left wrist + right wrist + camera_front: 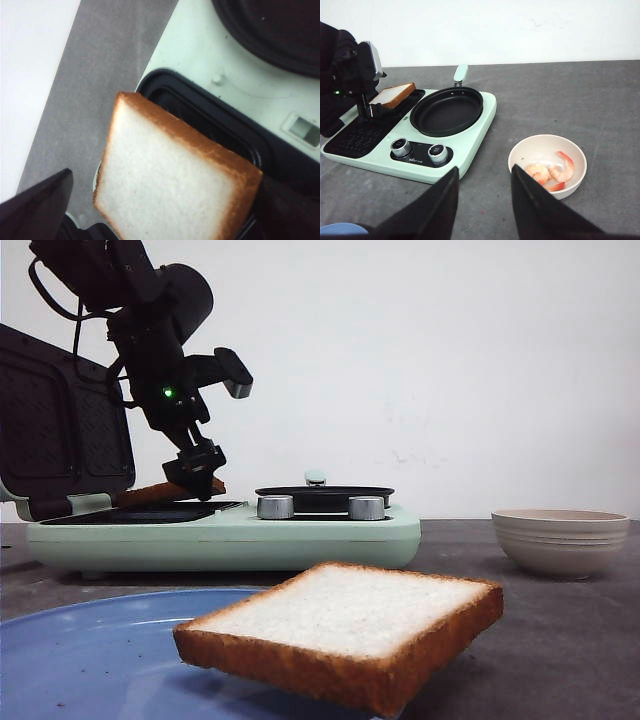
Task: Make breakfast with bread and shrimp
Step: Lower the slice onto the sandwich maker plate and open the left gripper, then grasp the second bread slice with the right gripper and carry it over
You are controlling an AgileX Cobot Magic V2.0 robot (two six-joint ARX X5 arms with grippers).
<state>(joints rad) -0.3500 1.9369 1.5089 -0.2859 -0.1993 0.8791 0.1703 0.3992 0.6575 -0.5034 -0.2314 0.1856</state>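
One bread slice (150,493) lies tilted over the dark grill tray (200,112) of a mint-green breakfast maker (230,535); it also shows in the left wrist view (170,175) and the right wrist view (395,94). My left gripper (198,480) (166,176) is down at it with the slice between its fingers. One finger (35,205) stands clear of the crust. A second bread slice (345,625) rests on a blue plate (90,650) in front. The shrimp (552,172) lie in a pale bowl (520,150). My right gripper (485,169) is open and empty above the table.
A black frying pan (447,110) sits on the maker's right half, with two knobs (437,153) in front of it. The maker's lid (60,430) stands open at the left. The bowl (560,540) sits to the maker's right on the grey table.
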